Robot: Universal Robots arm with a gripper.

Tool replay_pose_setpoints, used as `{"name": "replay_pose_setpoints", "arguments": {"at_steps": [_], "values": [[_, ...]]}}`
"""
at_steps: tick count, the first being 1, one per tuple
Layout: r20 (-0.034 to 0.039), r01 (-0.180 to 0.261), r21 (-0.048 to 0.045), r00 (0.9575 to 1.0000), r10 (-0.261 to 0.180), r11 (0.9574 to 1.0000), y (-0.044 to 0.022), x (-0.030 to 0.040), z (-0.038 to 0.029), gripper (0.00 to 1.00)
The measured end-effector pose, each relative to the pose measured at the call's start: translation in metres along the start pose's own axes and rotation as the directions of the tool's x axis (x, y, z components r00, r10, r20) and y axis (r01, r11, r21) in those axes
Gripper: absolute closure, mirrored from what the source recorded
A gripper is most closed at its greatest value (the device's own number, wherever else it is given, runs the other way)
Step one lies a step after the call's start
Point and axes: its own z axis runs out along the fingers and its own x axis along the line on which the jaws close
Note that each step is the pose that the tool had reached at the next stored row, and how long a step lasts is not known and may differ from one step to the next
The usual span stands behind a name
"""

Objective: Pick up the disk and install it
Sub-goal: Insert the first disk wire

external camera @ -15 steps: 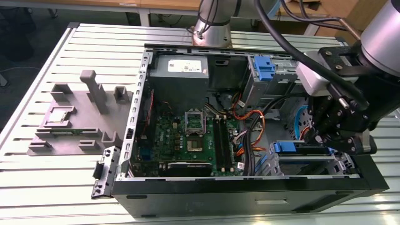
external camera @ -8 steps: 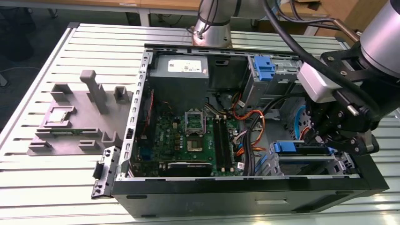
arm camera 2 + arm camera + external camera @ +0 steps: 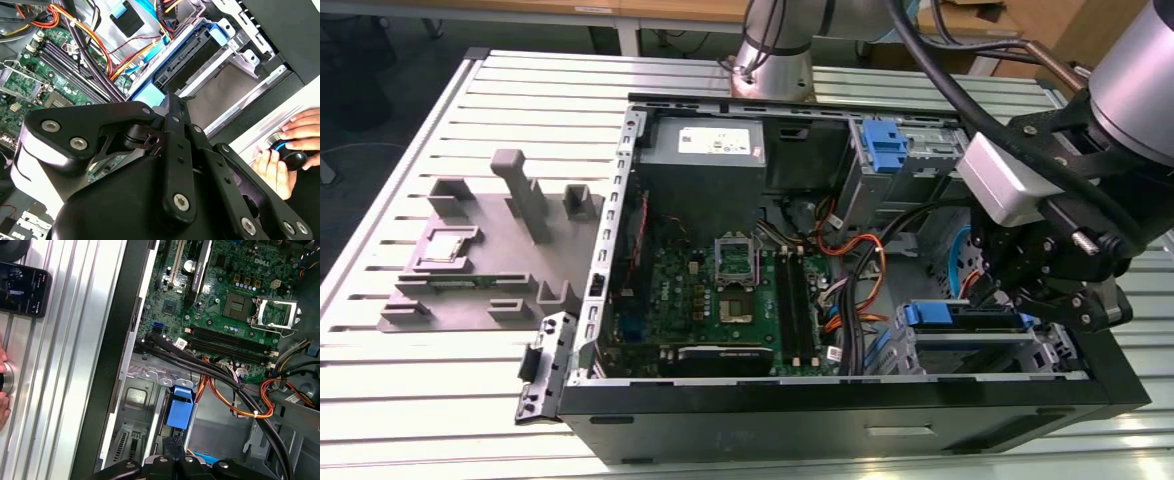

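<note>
Shut black claw [image 3: 1034, 315] at blue-framed silver-grey disk [image 3: 958, 318].
Exterior view: disk slotted in grey metal cage [image 3: 987, 352] beside green motherboard [image 3: 720, 290]. Second wrist view: claw [image 3: 170, 102] pinched together, near blue end of disk [image 3: 187, 60]. First wrist view: blue end of disk [image 3: 180, 409] between claw [image 3: 174, 445] and motherboard [image 3: 225, 305].

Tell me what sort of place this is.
Probably a robotics lab bench for computer assembly: an open desktop computer case sits on a slotted aluminium table, with a robot arm standing just beyond it.
</note>
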Motion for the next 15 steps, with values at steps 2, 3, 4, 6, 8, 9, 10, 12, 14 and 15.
{"name": "replay_pose_setpoints", "arguments": {"at_steps": [2, 3, 4, 6, 8, 9, 10, 12, 14, 15], "values": [[0.0001, 0.0, 0.0, 1.0, 0.0, 1.0, 0.0, 0.0, 0.0, 0.9], [0.0001, 0.0, 0.0, 1.0, 0.0, 1.0, 0.0, 0.0, 0.0, 0.9], [0.0001, 0.0, 0.0, 1.0, 0.0, 1.0, 0.0, 0.0, 0.0, 0.9], [0.0001, 0.0, 0.0, 1.0, 0.0, 1.0, 0.0, 0.0, 0.0, 0.9], [0.0, 0.001, 0.0, 1.0, -0.001, 1.0, 0.0, 0.0, 0.0, 0.9], [0.0001, 0.001, 0.0, 1.0, -0.001, 1.0, 0.0, 0.0, 0.0, 0.9], [0.0001, 0.002, -0.0001, 1.0, -0.002, 1.0, 0.0, 0.0, 0.0, 0.9], [0.0004, 0.007, -0.0003, 1.0, -0.007, 1.0, 0.0, 0.0, 0.0, 0.9], [0.0012, 0.024, -0.001, 0.9997, -0.024, 0.9997, 0.0, 0.0, 0.0, 0.9], [0.0017, 0.035, -0.0014, 0.9994, -0.035, 0.9994, 0.0, 0.0, 0.0, 0.9]]}}
